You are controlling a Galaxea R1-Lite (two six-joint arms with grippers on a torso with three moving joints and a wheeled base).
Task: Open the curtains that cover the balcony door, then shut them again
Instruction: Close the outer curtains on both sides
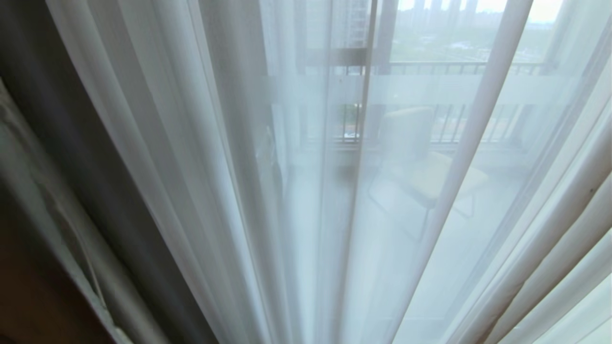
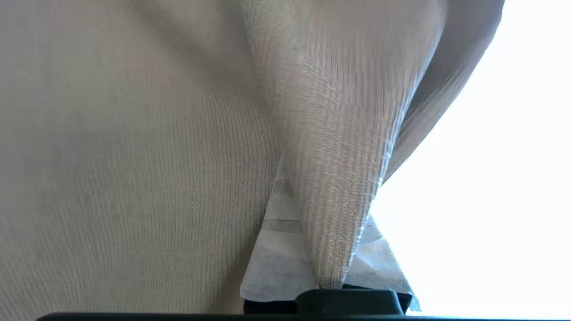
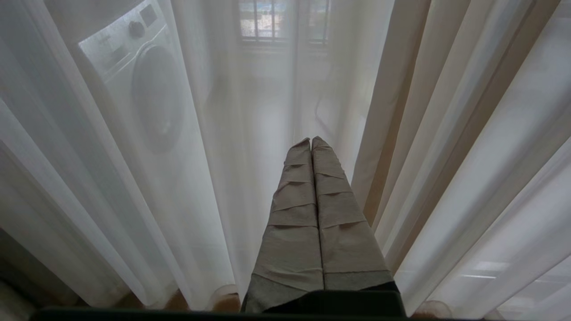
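Sheer white fabric fills the head view: two layers of curtains (image 1: 201,143) hang here, one see-through white and one opaque beige-grey layer (image 2: 134,156). Through the sheer layer one balcony door (image 1: 363,143) with a dark frame shows, and beyond it one pale chair (image 1: 420,157) and one railing (image 1: 459,67). The left tool (image 2: 332,281), its taped fingers (image 2: 272,267) nearly together, is clamped on a pinched fold of the beige-grey layer, which spreads away from its tips. The right tool (image 3: 311,141) has its two wrapped fingers pressed together, holding nothing, with the sheer curtain hanging just ahead of it and one washing machine (image 3: 142,84) showing through beyond.
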